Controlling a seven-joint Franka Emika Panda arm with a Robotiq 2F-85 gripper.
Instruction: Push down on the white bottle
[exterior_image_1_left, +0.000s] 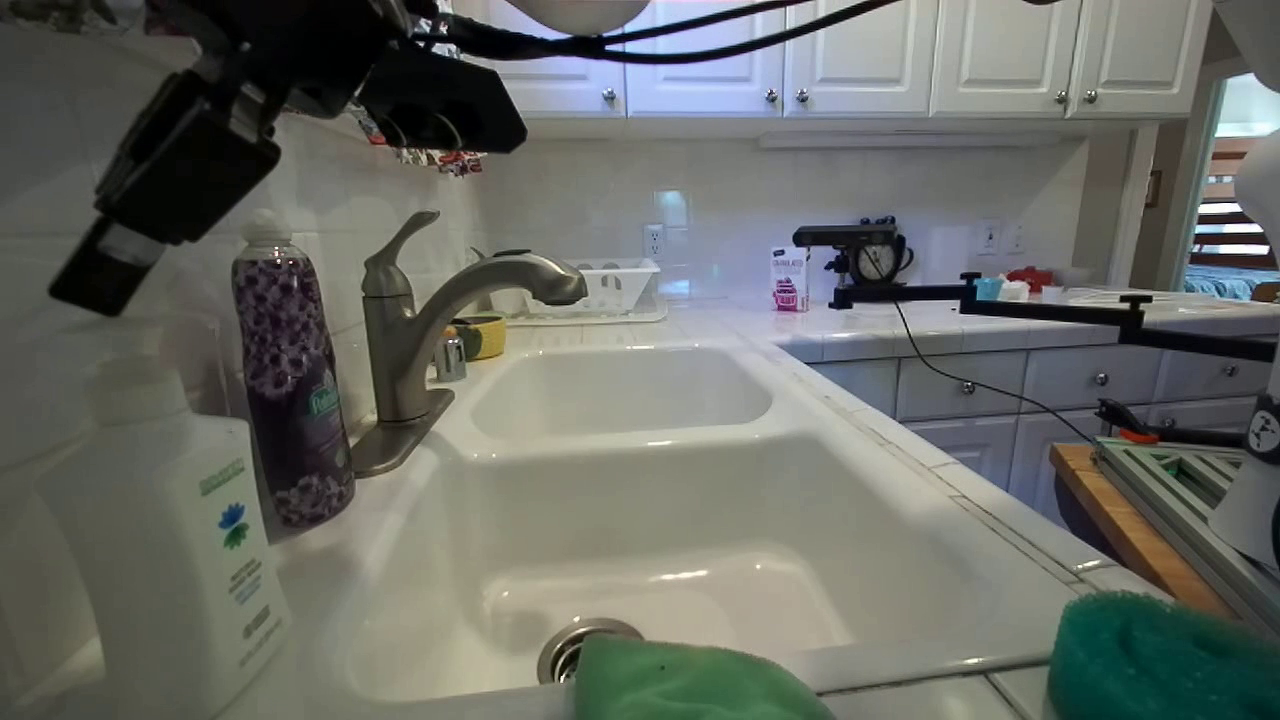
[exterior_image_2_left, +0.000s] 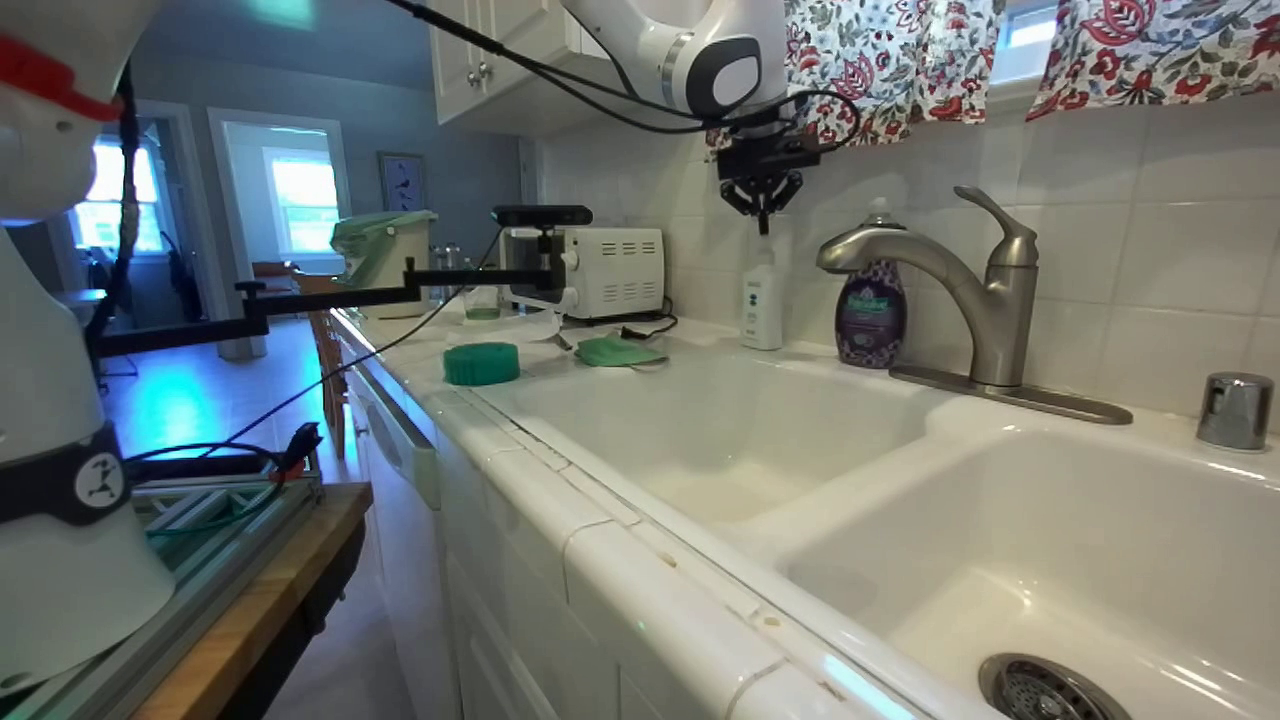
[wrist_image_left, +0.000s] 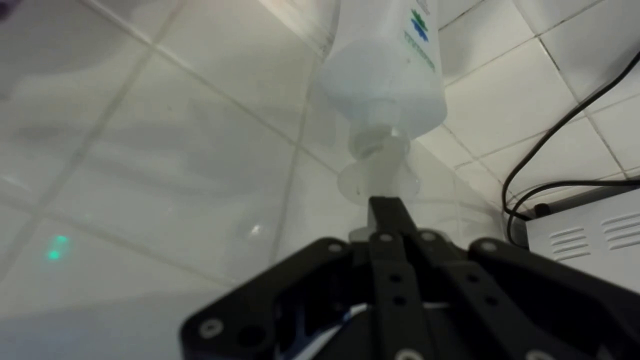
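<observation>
Seen in an exterior view, left of the pincer (exterior_image_2_left: 764, 226): a green sponge (exterior_image_2_left: 481, 364), well apart, then a white appliance (exterior_image_2_left: 615, 275), nearer; neither concerns the work. Beneath the pincer stands the white bottle (exterior_image_2_left: 762, 310), upright, its pump (wrist_image_left: 382, 162) at the fingertips (wrist_image_left: 386, 212); contact cannot be confirmed. Step in hand, in my judgement: lining up over the pump, with the press to follow. The next move calls for a slow, straight push downward, kept central lest the bottle tip. Pincer: fingers closed together, nothing held. Arm (exterior_image_2_left: 715, 70): extended over from the left, wrist above the bottle, pincer pointing down. Right of the pincer, near: a purple bottle (exterior_image_2_left: 872, 315), standing upright; beyond it, the faucet (exterior_image_2_left: 1003, 310), apart from the pincer.
</observation>
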